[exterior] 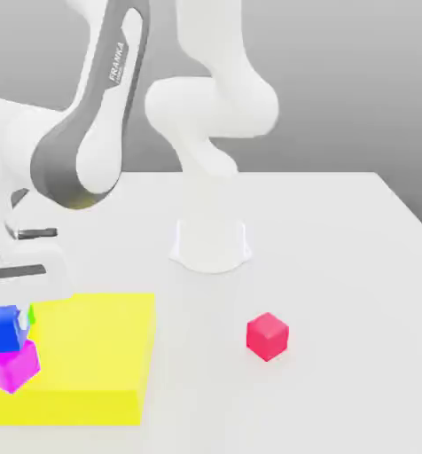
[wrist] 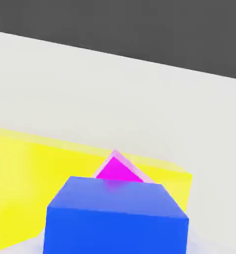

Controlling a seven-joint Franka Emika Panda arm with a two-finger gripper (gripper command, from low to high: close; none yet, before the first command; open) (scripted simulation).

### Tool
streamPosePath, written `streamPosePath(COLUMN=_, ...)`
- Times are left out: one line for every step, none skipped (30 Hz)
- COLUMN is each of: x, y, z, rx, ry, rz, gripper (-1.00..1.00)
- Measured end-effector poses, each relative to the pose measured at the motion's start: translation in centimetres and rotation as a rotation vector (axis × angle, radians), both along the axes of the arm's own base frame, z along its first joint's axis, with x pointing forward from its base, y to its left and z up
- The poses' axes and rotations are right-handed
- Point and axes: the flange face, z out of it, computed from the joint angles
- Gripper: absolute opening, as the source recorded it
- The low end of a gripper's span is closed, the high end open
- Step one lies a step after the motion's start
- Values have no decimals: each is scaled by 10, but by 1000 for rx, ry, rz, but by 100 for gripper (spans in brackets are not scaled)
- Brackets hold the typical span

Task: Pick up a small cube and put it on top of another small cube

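At the far left of the exterior view I see the tool (exterior: 3, 266) hanging just above the blue cube (exterior: 2, 329); I cannot tell how wide it stands or whether it grips anything. The blue cube sits on top of the pink cube (exterior: 12, 366), slightly off-square to it. Both stand at the left edge of a yellow block (exterior: 95, 359) on the white desk (exterior: 339, 266). A red cube (exterior: 268, 336) lies well apart, lower centre-right.

In the hand view the blue cube (wrist: 117, 218) is nearest, with a pink corner (wrist: 117, 171) behind it.

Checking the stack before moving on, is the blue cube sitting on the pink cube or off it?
On it: in the exterior view the blue cube sits directly above the magenta-pink cube, turned at a different angle. Whether it has been released, I cannot tell.
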Motion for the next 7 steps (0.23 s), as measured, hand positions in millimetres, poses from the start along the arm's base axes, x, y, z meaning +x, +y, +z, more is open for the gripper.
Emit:
streamPosePath(x=0, y=0, z=0, rx=0, ry=0, rz=0, gripper=100)
streamPosePath(x=0, y=0, z=0, rx=0, ry=0, rz=0, gripper=100)
streamPosePath(x=-1, y=0, z=-7, rx=-2, ry=0, rz=-1, gripper=100)
streamPosePath(x=0, y=0, z=-2, rx=-2, ry=0, rz=-1, gripper=100)
streamPosePath(x=1, y=0, z=7, rx=-1, ry=-1, rz=0, gripper=100)
streamPosePath(x=1, y=0, z=19, rx=-1, ry=-1, rz=0, gripper=100)
streamPosePath(x=1, y=-1, z=32, rx=-1, ry=-1, rz=-1, gripper=100)
